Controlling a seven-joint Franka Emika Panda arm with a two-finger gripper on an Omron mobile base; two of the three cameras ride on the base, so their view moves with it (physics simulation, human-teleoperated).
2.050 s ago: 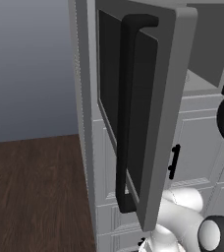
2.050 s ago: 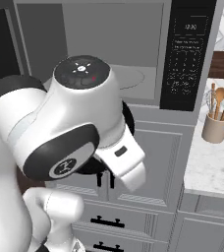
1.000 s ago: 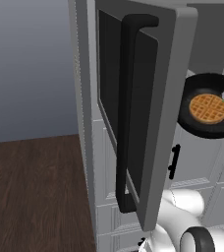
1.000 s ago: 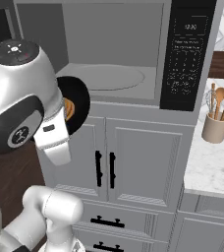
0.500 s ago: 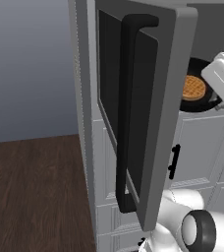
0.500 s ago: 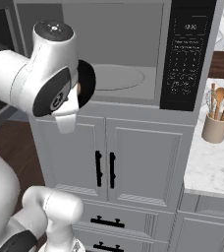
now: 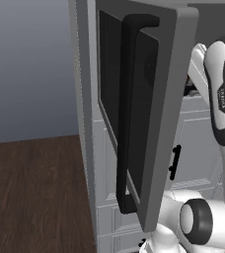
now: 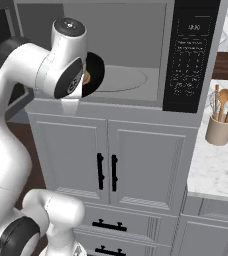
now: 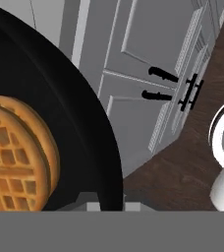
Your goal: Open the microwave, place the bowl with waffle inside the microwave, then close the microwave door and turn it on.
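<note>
**Bowl held at the microwave's mouth**

The bowl [image 9: 65, 123], carrying a waffle [image 9: 15, 152], is pinched at its rim by the gripper [image 9: 106, 199] and held at the left front edge of the open microwave [image 8: 121, 55]. The microwave door [image 7: 154, 113] is swung wide open.

The white jointed arm [image 8: 16, 125] rises from its rounded base, bends at a dark elbow and reaches level toward the upper opening, wrist [image 8: 66, 65] turned sideways. The two-finger claw [image 9: 106, 197] is narrowed, pinching the rim of the black round bowl [image 9: 70, 123] carrying a golden waffle [image 9: 13, 152].
</note>
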